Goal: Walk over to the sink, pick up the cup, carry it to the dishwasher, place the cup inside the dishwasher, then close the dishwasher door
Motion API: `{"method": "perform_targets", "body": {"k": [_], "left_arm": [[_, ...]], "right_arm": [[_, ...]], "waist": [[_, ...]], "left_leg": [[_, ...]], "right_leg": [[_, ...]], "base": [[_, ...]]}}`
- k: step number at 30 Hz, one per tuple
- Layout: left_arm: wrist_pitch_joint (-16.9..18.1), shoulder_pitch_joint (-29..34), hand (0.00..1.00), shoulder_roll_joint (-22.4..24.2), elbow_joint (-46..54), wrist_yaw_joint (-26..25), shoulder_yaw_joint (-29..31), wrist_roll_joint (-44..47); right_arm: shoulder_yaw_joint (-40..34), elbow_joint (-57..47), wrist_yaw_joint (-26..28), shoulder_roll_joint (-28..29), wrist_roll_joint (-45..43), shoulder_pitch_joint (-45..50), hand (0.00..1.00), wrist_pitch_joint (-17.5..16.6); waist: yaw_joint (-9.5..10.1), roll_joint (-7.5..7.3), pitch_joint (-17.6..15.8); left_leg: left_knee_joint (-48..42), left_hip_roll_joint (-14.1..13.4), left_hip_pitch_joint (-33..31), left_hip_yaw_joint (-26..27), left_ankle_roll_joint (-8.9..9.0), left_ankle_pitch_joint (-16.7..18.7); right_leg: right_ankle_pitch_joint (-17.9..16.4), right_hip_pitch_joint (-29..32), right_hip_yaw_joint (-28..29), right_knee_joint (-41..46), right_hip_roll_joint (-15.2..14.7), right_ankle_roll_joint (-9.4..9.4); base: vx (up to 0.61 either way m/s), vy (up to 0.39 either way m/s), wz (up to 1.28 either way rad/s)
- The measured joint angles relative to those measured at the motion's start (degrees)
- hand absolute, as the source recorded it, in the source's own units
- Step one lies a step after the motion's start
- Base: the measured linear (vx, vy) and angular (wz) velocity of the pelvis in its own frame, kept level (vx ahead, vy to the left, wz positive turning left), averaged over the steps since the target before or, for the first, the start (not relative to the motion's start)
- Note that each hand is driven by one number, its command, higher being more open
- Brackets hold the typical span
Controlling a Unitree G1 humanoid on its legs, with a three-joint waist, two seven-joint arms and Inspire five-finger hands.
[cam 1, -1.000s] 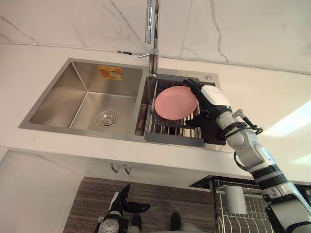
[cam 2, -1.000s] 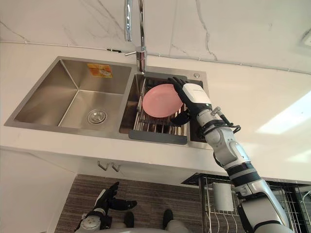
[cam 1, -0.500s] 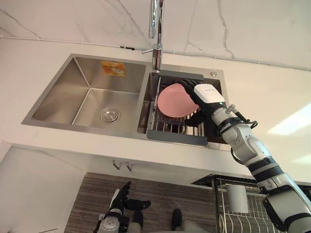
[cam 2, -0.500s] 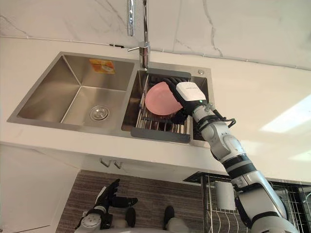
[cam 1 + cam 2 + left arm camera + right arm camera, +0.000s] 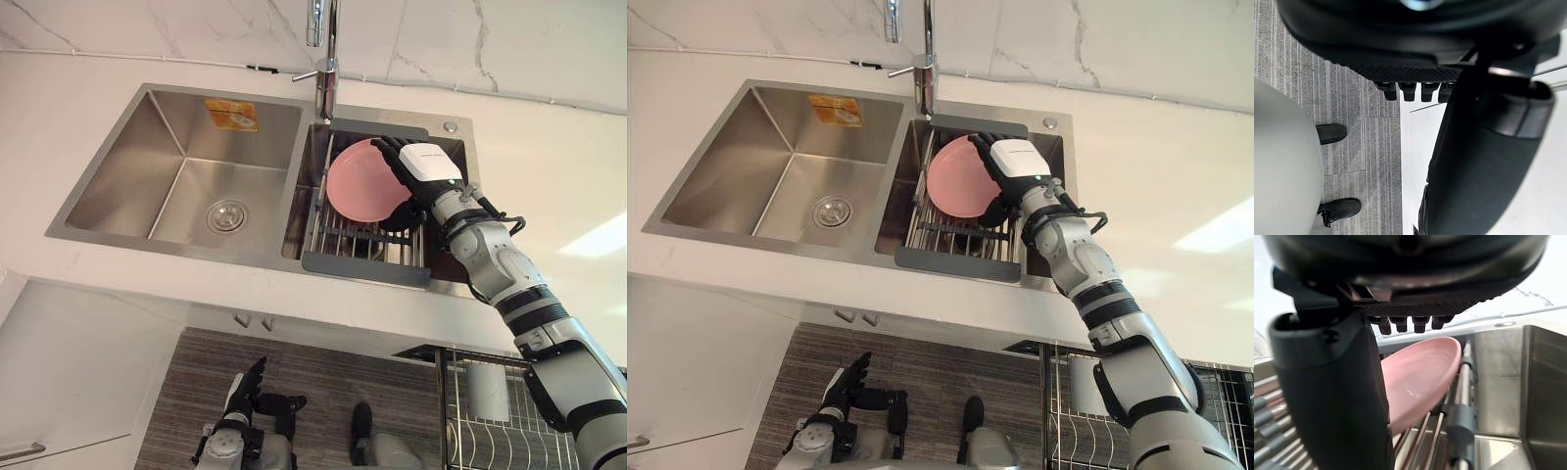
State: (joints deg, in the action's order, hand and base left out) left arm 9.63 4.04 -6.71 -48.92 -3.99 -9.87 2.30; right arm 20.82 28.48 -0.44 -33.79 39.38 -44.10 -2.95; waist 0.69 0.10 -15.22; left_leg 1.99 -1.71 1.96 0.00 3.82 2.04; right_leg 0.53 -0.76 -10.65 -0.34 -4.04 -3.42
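Low over the grey floor, the left hand hangs with fingers loosely spread, holding nothing. Up at the sink, the right hand reaches into the right basin, fingers straight over the rim of a pink plate and thumb below it, unclasped. The plate leans on edge in the drying rack, just before the faucet.

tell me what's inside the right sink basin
A dish rack sits in the right basin, holding a tilted pink plate with the right hand at its rim. The basin floor under the rack and whatever sits behind the plate are covered.
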Motion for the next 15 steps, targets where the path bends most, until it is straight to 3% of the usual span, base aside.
{"method": "perform_targets", "body": {"k": [15], "left_arm": [[0.05, -0.14, 1.00, 0.20, 0.71, -1.00, 0.00, -0.01]], "right_arm": [[-0.23, -0.89, -3.13, 0.07, 6.32, -0.15, 1.00, -0.01]], "waist": [[-0.05, 0.44, -1.12]], "left_leg": [[0.06, 0.04, -0.03, 0.80, -0.07, -0.32]], "right_leg": [[0.03, 0.10, 0.15, 0.05, -0.06, -0.02]], "base": [[-0.01, -0.002, 0.00]]}}
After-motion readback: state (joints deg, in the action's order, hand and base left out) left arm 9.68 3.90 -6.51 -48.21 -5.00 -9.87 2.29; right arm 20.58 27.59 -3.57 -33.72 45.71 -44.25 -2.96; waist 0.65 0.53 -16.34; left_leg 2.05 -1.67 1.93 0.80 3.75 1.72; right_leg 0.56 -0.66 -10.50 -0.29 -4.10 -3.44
